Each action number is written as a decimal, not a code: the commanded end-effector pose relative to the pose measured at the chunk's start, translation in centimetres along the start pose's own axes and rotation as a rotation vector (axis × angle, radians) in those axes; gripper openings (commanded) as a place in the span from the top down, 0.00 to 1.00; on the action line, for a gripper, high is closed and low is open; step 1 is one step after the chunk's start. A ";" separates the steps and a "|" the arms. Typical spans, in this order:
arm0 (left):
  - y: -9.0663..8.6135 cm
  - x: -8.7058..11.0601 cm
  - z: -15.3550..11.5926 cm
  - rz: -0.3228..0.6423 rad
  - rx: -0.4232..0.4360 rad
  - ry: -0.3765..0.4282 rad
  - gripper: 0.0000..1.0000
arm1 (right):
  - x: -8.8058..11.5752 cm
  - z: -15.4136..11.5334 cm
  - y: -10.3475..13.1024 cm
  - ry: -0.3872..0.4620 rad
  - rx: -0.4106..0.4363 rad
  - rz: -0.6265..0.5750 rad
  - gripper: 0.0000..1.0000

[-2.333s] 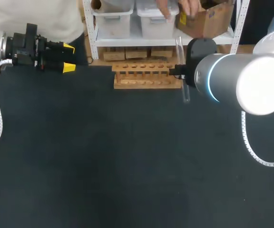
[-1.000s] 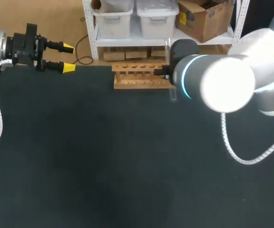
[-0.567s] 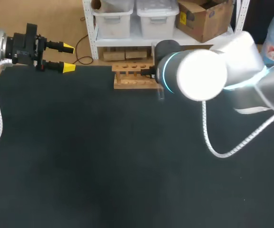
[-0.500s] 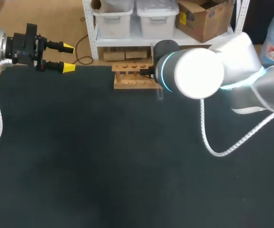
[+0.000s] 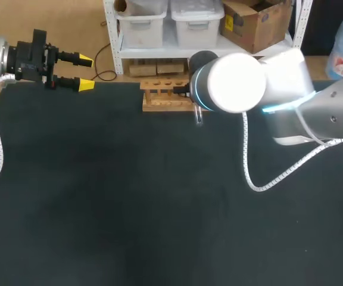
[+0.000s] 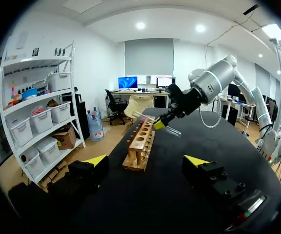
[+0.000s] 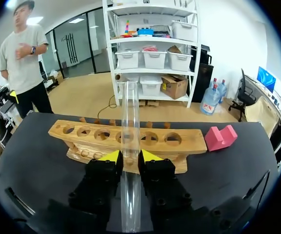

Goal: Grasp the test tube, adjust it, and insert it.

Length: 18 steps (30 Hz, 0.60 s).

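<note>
Gripping the tube (image 7: pixel 130 126) tight, your right pincer (image 7: pixel 130 157) is by the rack (image 7: pixel 179 139); putting it in is left.

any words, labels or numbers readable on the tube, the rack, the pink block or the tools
No readable text anywhere on these.
test tube: clear glass, no marks showing.
wooden rack: bare wood, no numbers by its holes.
pink block: plain.
right tool and left tool: no print that can be read.

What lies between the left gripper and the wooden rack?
Only bare table separates the left gripper from the rack, shown in the left wrist and head views.
</note>
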State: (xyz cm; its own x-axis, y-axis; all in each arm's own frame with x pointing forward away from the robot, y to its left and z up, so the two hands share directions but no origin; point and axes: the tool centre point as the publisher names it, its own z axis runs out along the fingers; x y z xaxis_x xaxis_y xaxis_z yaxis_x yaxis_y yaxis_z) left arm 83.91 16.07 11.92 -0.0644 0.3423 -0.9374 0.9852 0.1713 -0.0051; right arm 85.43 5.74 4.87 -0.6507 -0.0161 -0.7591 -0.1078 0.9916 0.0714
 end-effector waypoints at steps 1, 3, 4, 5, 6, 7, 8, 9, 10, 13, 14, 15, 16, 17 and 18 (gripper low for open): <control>-0.2 0.1 0.0 0.003 -0.007 -0.002 0.00 | 0.1 -0.1 0.0 0.003 0.001 -0.001 1.00; -0.2 0.1 0.0 0.003 -0.007 -0.002 0.00 | 0.2 -0.2 0.0 0.006 0.001 0.000 1.00; -0.2 0.1 0.0 0.003 -0.007 -0.002 0.00 | 0.3 -0.3 0.0 0.007 0.001 0.000 1.00; -0.2 0.1 0.0 0.003 -0.007 -0.002 0.00 | 0.3 -0.4 0.0 0.008 0.001 0.001 1.00; -0.2 0.1 0.0 0.003 -0.007 -0.002 0.00 | 0.4 -0.5 0.0 0.010 0.001 0.001 1.00; -0.2 0.1 0.0 0.003 -0.007 -0.002 0.00 | 0.5 -0.6 0.0 0.011 0.000 0.002 1.00; -0.2 0.1 0.0 0.003 -0.007 -0.002 0.00 | 0.6 -0.6 0.0 0.014 0.000 0.003 1.00; -0.2 0.1 0.0 0.003 -0.007 -0.002 0.00 | 0.7 -0.7 0.1 0.017 -0.001 0.004 1.00; -0.2 0.1 0.0 0.003 -0.007 -0.002 0.00 | 0.8 -0.8 0.1 0.019 -0.001 0.004 1.00; -0.2 0.1 0.0 0.003 -0.007 -0.002 0.00 | 1.3 -0.8 0.0 0.033 -0.001 0.007 1.00; -0.2 0.1 0.0 0.003 -0.007 -0.002 0.00 | 1.4 -0.8 0.0 0.038 -0.001 0.007 1.00; -0.2 0.1 0.0 0.003 -0.007 -0.002 0.00 | 1.6 -0.7 0.0 0.044 0.000 0.005 1.00; -0.2 0.1 0.0 0.003 -0.007 -0.002 0.00 | 1.8 -0.6 0.0 0.050 0.001 0.004 1.00; -0.2 0.1 0.0 0.003 -0.007 -0.002 0.00 | 1.9 -0.5 0.0 0.055 0.003 0.003 1.00; -0.2 0.1 0.0 0.003 -0.007 -0.002 0.00 | 1.9 -0.4 0.0 0.058 0.004 0.003 1.00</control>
State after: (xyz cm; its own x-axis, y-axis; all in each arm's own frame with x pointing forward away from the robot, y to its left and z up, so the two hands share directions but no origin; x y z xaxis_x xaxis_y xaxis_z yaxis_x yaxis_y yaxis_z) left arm 83.91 16.07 11.92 -0.0644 0.3423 -0.9374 0.9852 0.1713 -0.0051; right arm 83.83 5.67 3.76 -0.6875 -0.0184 -0.7260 -0.1057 0.9916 0.0749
